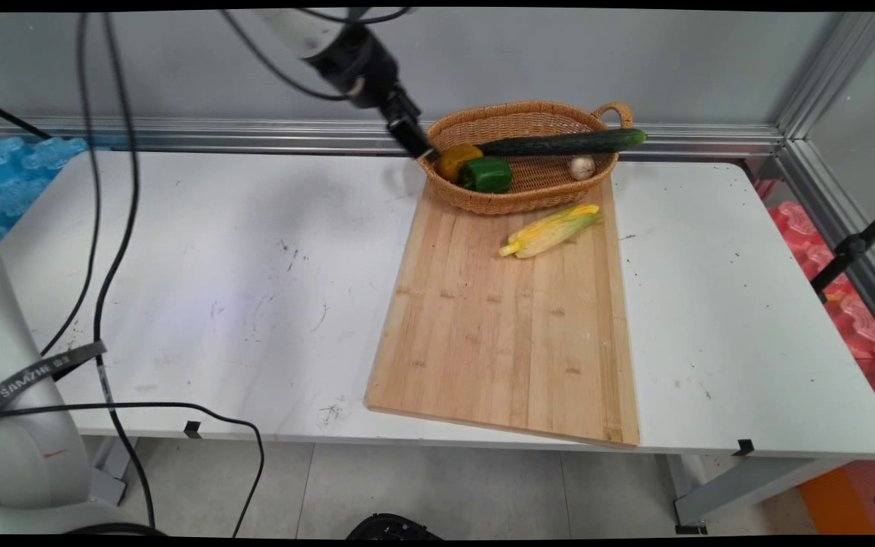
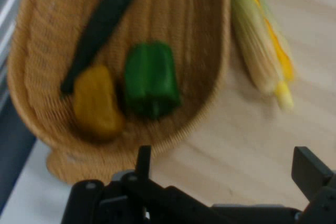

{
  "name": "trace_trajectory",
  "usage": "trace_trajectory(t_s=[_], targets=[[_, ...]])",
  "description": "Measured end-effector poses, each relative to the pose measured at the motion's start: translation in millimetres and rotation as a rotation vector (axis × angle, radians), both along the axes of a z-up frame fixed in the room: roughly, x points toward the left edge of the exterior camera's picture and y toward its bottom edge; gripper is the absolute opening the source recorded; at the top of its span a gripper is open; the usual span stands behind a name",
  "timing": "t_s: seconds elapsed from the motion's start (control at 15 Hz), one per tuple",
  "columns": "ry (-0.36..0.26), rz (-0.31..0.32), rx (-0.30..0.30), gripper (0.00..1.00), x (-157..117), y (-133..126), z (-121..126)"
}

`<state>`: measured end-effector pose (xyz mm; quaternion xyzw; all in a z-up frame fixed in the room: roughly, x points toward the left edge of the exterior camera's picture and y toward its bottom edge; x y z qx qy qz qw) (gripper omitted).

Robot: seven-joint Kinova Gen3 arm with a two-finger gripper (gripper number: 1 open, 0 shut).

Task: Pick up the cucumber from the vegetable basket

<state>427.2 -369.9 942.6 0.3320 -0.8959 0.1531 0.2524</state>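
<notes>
A: Hand [image 1: 424,149]? Where, and what state?

B: Far side of the desk [image 1: 179,251], at the left end of the basket [image 1: 530,199], just by the rim. Fingers spread wide, nothing between them. In the hand view one finger [image 2: 144,161] shows low centre, the other at the right edge.

A: Nearest thing?

B: Yellow pepper [image 1: 456,159], in the basket's left end, right beside the hand; I can't tell whether they touch. Green pepper [image 1: 488,174] sits touching it on the right.

A: How would those handle?

B: My guess: light, hollow, fairly stiff, with glossy skin that could slip. Take hold across the body, not the stem. Too hard a squeeze might dent them.

A: Rest of the basket?

B: Cucumber [image 1: 563,142] lies along it, right tip poking over the rim. Long, firm, smooth, so likely to roll or pivot; grip mid-length. Small pale round thing [image 1: 581,166] on the right, can't say what it is.

A: Outside the basket?

B: Corn [image 1: 551,230] in its husk on the board [image 1: 506,334], just near of the basket. The husk looks soft and loose. The basket's near edge rests on the board.
</notes>
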Motion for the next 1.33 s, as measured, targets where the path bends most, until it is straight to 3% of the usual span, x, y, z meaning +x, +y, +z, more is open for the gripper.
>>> trace_trajectory(t_s=[0.2,0.67,1.33], targets=[[0.023,0.022,-0.034,1.0,-19,-35,-10],[0.015,-0.021,-0.131,1.0,-64,-108,-51],[-0.093,-0.157,-0.257,1.0,-111,-180,-117]])
